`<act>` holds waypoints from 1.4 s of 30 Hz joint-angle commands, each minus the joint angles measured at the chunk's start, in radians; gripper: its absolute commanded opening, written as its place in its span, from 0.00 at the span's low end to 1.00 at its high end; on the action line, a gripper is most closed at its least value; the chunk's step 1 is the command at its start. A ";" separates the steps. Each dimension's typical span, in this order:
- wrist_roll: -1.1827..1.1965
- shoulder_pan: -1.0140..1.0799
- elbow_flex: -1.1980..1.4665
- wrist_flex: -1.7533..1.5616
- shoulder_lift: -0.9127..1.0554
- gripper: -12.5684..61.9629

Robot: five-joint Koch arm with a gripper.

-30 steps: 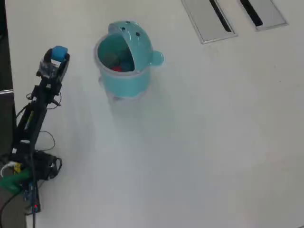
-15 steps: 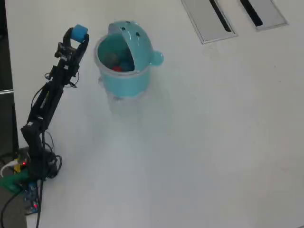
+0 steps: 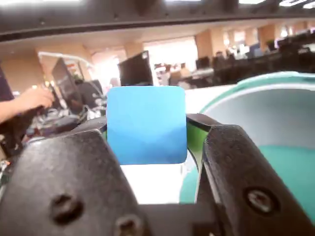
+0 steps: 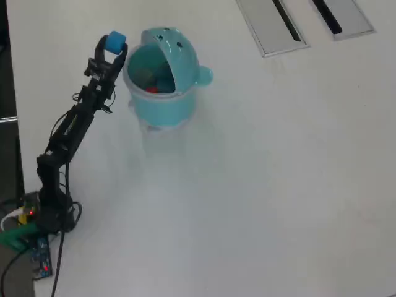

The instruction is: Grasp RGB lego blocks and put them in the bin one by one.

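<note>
My gripper [image 4: 114, 46] is shut on the light blue block [image 4: 115, 41], held in the air just left of the bin's open mouth in the overhead view. In the wrist view the light blue block [image 3: 146, 124] sits between the two black jaws [image 3: 146, 130]. The teal bin [image 4: 162, 106] stands upright with its domed lid [image 4: 176, 51] swung back. A red block [image 4: 154, 88] lies inside it, beside something darker that I cannot make out. The bin's rim [image 3: 246, 88] fills the right of the wrist view. The yellow-green block is not clearly seen.
Two flat grey slotted panels [image 4: 272, 25] [image 4: 343, 17] lie at the table's far right. The arm's base [image 4: 43, 216] with wires sits at the left edge. The white table [image 4: 260, 185] spreads to the right and front of the bin.
</note>
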 commanded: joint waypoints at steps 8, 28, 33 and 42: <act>-0.095 0.064 0.061 -0.121 0.054 0.17; -0.390 0.147 0.187 -0.173 0.083 0.33; -0.402 0.152 0.199 -0.181 0.075 0.38; -0.408 0.155 0.272 -0.184 0.081 0.49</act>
